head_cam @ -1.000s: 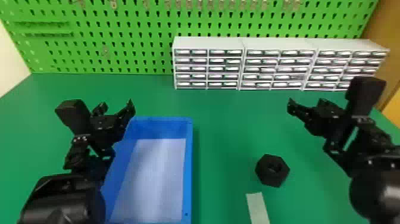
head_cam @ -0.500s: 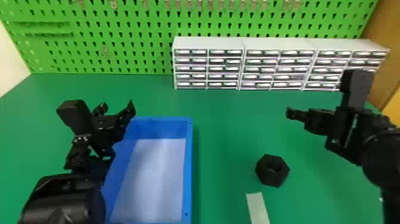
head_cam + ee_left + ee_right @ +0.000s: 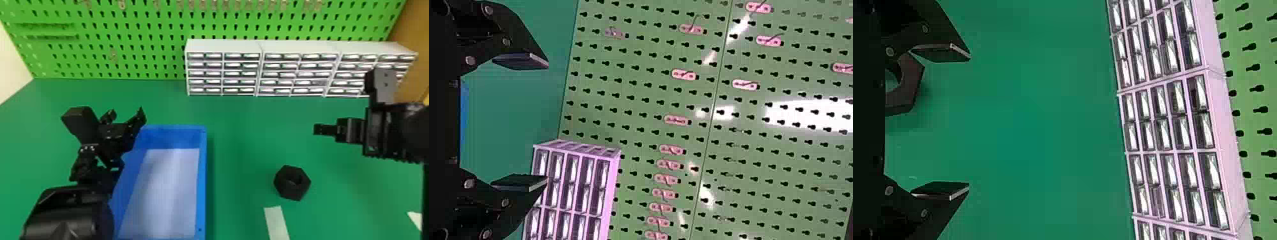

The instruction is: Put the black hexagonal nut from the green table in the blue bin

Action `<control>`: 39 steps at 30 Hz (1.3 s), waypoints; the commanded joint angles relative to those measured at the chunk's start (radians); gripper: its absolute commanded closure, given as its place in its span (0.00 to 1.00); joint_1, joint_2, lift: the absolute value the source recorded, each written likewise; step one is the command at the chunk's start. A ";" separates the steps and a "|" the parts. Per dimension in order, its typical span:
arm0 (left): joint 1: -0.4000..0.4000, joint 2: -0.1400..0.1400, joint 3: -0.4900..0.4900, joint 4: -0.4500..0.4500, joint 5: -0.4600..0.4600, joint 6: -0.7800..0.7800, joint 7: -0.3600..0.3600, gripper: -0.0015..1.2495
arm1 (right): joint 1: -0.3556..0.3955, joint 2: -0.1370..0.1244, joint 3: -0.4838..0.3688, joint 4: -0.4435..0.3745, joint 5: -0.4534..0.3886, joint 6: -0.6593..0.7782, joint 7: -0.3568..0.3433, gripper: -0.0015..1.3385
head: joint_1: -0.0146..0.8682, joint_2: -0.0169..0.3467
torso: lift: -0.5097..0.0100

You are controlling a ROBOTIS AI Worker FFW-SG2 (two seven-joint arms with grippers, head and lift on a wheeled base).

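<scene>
The black hexagonal nut [image 3: 292, 183] lies on the green table [image 3: 249, 143], to the right of the blue bin [image 3: 203, 178]. My right gripper [image 3: 320, 129] is above the table, beyond the nut and a bit to its right. In the right wrist view my right gripper [image 3: 969, 121] stands open, with part of the nut [image 3: 909, 90] behind its upper finger. My left gripper [image 3: 127, 116] is parked at the bin's far left corner. Seen from its own wrist, the left gripper [image 3: 548, 121] is open with nothing between its fingers.
White drawer cabinets [image 3: 260, 48] stand along the back, against a green pegboard [image 3: 127, 60]. A pale strip [image 3: 277, 223] lies on the table nearer than the nut, and another pale piece [image 3: 415, 219] is at the right edge.
The right arm has turned, and its gripper now points leftward across the table instead of slantwise; the arm's body has shifted farther toward the right edge. Left arm, nut and bin are unchanged.
</scene>
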 commanded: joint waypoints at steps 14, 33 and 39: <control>0.000 -0.003 -0.004 0.000 0.000 0.000 0.000 0.35 | -0.031 -0.007 0.016 0.131 -0.002 0.006 0.000 0.27 | 0.79 0.19 | 0.79; 0.002 -0.003 -0.002 0.000 0.000 0.000 0.000 0.35 | -0.016 0.002 0.021 0.242 -0.053 0.006 0.000 0.27 | 0.79 0.19 | 0.79; 0.002 -0.003 0.001 0.000 -0.002 0.000 0.000 0.35 | -0.013 0.004 0.028 0.266 -0.054 0.006 0.000 0.27 | 0.79 0.19 | 0.79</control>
